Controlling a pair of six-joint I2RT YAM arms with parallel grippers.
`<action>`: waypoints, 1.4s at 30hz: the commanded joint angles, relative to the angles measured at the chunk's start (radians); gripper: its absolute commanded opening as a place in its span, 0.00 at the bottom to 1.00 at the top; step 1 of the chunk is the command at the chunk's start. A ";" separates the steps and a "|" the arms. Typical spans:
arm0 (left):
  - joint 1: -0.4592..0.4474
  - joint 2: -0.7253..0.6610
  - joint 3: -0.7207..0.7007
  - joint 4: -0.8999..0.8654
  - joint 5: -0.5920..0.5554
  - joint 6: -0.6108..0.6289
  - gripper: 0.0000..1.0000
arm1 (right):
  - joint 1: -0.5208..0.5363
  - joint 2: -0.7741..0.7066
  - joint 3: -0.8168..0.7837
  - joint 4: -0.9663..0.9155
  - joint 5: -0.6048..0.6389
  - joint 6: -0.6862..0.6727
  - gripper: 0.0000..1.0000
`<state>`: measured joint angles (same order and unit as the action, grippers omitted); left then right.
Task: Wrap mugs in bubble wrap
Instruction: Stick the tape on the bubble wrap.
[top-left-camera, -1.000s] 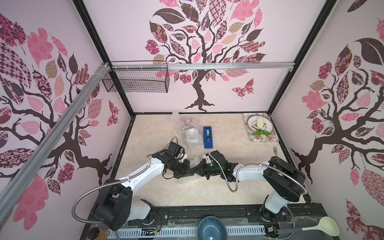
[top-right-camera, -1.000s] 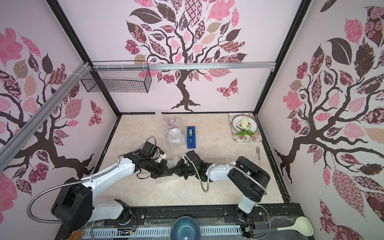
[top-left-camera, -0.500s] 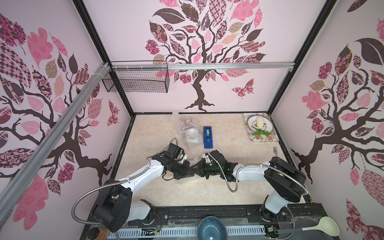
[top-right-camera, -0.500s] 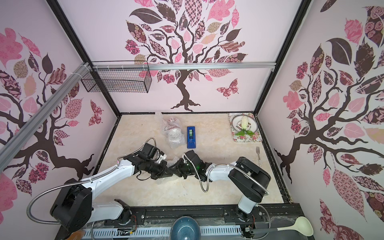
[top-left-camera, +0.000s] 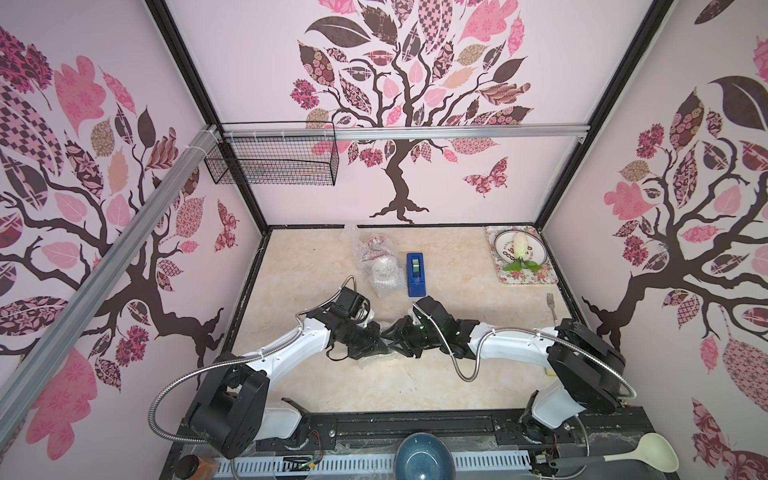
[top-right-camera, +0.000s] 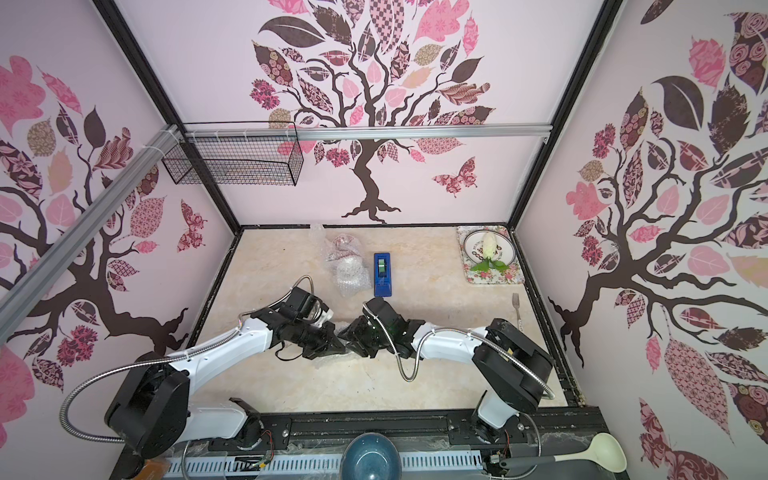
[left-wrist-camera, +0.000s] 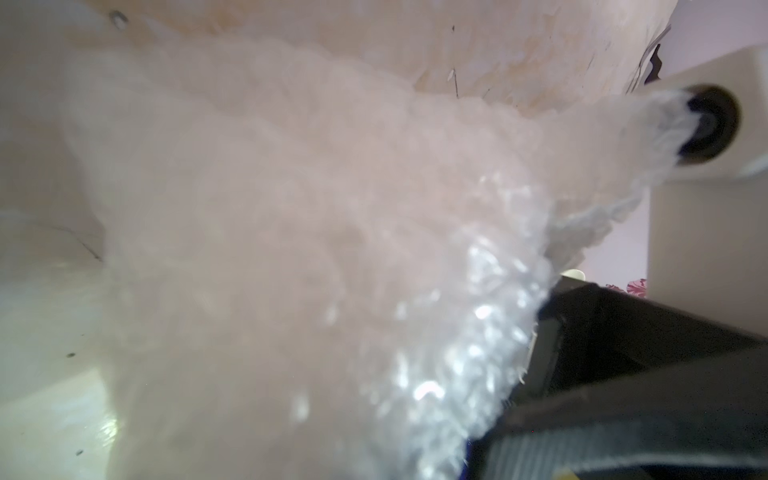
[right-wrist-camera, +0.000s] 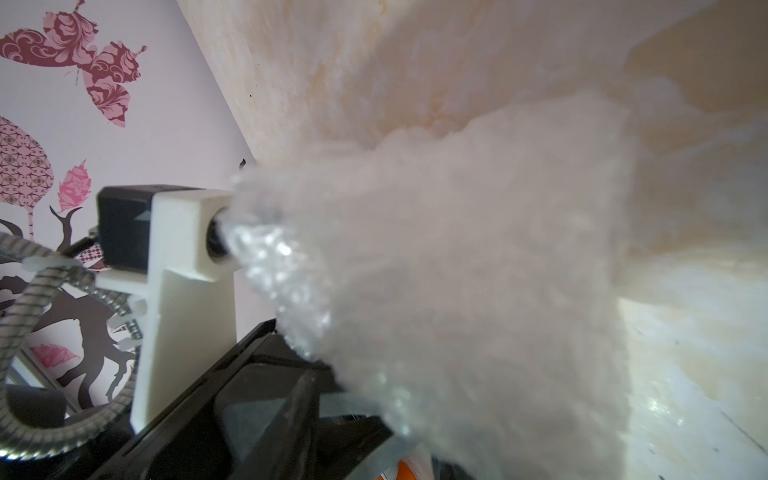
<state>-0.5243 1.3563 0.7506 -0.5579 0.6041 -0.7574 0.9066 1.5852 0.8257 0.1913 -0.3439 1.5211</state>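
Observation:
My two grippers meet tip to tip at the middle of the table in both top views, the left gripper (top-left-camera: 383, 342) and the right gripper (top-left-camera: 395, 332). Clear bubble wrap (left-wrist-camera: 332, 249) fills the left wrist view close to the lens and hides the left jaws, which are shut on it. The same bubble wrap (right-wrist-camera: 478, 270) covers the right wrist view and hides the right jaws. No mug shows between the grippers. Two mugs wrapped in bubble wrap lie at the back, one reddish (top-left-camera: 373, 249) and one white (top-left-camera: 386, 277).
A blue tape dispenser (top-left-camera: 414, 274) stands just behind the grippers. A floral tray (top-left-camera: 540, 278) with a plate is at the back right, and a fork (top-left-camera: 552, 307) lies near the right edge. A blue bowl (top-left-camera: 423, 457) and a ladle (top-left-camera: 648, 453) sit on the front rail.

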 joint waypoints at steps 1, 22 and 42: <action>0.004 0.019 -0.027 -0.044 -0.083 0.016 0.00 | -0.032 -0.024 0.021 -0.188 0.088 0.073 0.47; 0.003 0.011 0.031 0.008 -0.050 -0.015 0.00 | -0.025 -0.025 0.090 -0.234 0.018 0.091 0.66; 0.004 0.016 0.061 0.000 -0.069 -0.008 0.00 | -0.015 -0.090 0.090 -0.273 0.012 0.150 0.88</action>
<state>-0.5243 1.3678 0.7670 -0.5472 0.5648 -0.7673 0.8833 1.5337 0.9249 -0.0132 -0.3637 1.5261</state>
